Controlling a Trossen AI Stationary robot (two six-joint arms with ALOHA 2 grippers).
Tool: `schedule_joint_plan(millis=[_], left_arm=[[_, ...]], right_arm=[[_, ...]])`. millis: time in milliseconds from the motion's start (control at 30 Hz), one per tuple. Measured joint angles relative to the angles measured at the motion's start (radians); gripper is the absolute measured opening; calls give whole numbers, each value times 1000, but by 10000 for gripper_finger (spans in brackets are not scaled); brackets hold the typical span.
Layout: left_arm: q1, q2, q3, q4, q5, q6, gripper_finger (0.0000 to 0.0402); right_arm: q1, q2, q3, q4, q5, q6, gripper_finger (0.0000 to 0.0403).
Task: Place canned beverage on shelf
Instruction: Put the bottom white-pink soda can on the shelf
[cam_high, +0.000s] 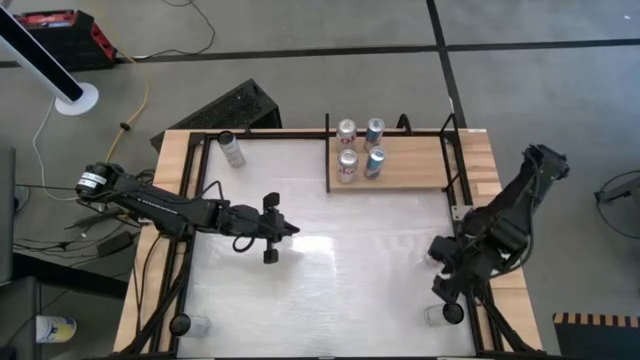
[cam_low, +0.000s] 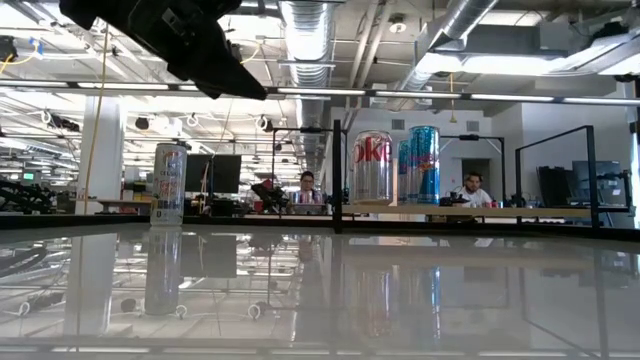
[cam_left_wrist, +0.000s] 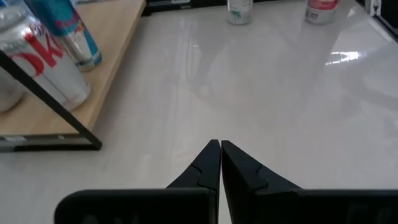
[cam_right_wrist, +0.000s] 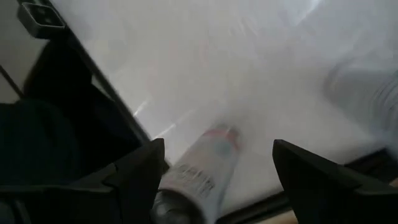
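Note:
The shelf (cam_high: 410, 172), a light wooden board with black rails, stands at the table's far edge and carries several cans, among them a silver one (cam_low: 372, 165) and a blue one (cam_low: 424, 163). At the near right corner a silver can (cam_right_wrist: 202, 168) stands on the white tabletop. My right gripper (cam_right_wrist: 217, 162) hangs open above it, slanting down, one finger to each side and clear of it. Over the table's left middle, my left gripper (cam_left_wrist: 219, 149) is shut and holds nothing.
One loose can (cam_high: 232, 148) stands at the far left corner and another (cam_high: 195, 325) at the near left. Black frame rails (cam_high: 190, 200) run along the table's sides. The white tabletop (cam_high: 340, 270) between the arms is bare.

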Motion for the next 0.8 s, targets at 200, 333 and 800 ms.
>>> schedule_joint_plan(millis=[200, 333, 800], left_arm=[[6, 0, 0, 59, -24, 90, 0], [22, 0, 0, 111, -20, 133, 0], [98, 0, 0, 127, 57, 190, 0]], right_arm=[[60, 45, 46, 1, -111, 255, 324], [105, 97, 86, 1, -139, 420, 324], [140, 235, 164, -3, -169, 538, 324]])
